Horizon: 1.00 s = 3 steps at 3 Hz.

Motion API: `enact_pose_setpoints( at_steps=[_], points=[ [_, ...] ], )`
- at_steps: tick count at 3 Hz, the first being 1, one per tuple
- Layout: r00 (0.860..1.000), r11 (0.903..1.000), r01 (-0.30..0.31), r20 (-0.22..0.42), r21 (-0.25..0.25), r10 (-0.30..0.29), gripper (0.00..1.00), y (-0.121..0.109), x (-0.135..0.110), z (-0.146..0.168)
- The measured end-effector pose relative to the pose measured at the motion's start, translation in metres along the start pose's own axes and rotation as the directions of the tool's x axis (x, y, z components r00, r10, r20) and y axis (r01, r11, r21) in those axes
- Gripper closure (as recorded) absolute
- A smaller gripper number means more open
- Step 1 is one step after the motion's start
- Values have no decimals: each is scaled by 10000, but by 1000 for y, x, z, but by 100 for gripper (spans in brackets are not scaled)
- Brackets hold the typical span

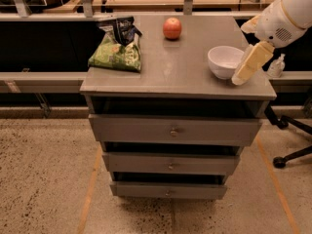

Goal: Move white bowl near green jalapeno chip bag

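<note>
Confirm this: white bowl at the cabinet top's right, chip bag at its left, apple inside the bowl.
Wrong on the apple: the camera view shows it near the cabinet's back edge, apart from the white bowl. The rest holds. The gripper is at the bowl's right side.
</note>
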<state>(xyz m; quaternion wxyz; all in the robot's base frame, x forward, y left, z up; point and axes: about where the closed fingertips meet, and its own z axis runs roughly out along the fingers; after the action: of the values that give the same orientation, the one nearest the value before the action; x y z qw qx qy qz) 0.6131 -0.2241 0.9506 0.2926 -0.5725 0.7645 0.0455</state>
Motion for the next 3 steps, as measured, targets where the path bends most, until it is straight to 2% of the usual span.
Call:
enact_pose_setpoints(
  at_steps=[2, 3],
  points=[
    [9963, 9945, -787, 289, -690, 808, 0, -32, 7, 74],
    [9932, 9857, -1120, 172, -1256, 1151, 25, -32, 20, 107]
  ],
)
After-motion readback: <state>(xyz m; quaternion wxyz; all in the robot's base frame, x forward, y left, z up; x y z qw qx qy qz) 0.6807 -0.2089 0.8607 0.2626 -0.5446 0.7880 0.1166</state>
